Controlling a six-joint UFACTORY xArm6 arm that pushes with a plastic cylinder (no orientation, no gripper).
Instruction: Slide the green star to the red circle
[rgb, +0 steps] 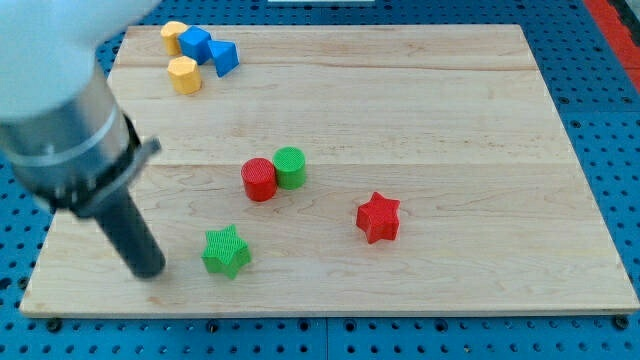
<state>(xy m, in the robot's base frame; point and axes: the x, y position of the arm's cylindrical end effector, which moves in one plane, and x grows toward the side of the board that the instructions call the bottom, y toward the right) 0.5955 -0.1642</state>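
Observation:
The green star (226, 250) lies near the view's bottom left of the wooden board (450, 120). The red circle (258, 179) sits near the board's middle, up and to the right of the star, touching a green circle (290, 167) on its right. My tip (150, 270) rests on the board just left of the green star, with a small gap between them. The rod slants up to the view's left into the grey arm body.
A red star (378, 217) lies right of the middle. At the view's top left stand two yellow blocks (184, 74) (174, 37) and two blue blocks (195, 43) (224, 57), close together. The board's bottom edge runs just below the tip.

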